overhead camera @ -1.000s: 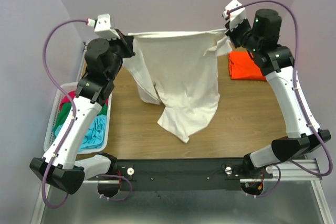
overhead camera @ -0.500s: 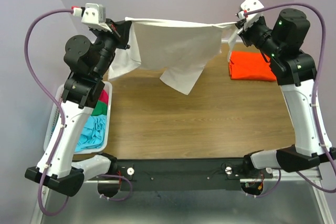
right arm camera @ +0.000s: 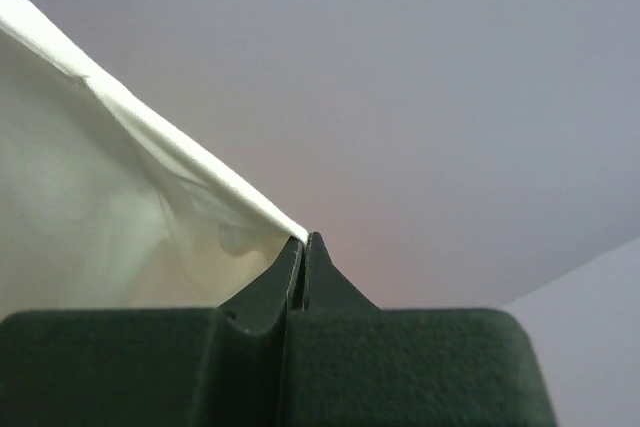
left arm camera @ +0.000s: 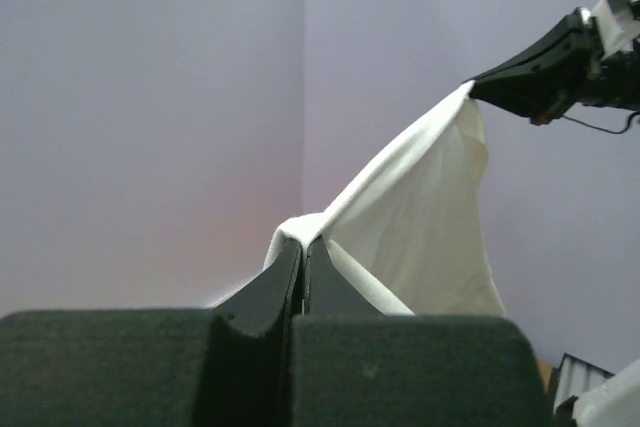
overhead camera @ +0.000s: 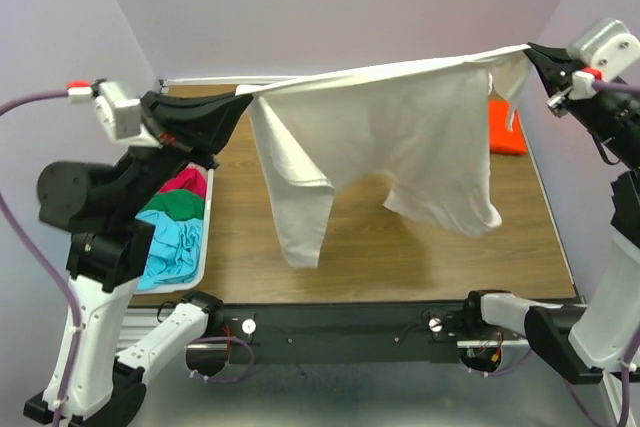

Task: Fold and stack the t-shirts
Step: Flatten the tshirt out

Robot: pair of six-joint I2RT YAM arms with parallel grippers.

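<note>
The top external view looks down from above and behind the two arm bases. It faces across the brown wooden tabletop (overhead camera: pixel 400 257) toward the lilac back wall (overhead camera: pixel 350 7), far enough off to take in both arms. The left wrist view sits close behind the black left gripper (left arm camera: pixel 303 247) and looks up toward a wall corner. With the overhead view it shares the large cream-white cloth t-shirt (left arm camera: pixel 420 217) and the black right gripper (left arm camera: pixel 474 88). The right wrist view, equally close behind its own gripper, faces up at the wall, the same shirt at its left.
</note>
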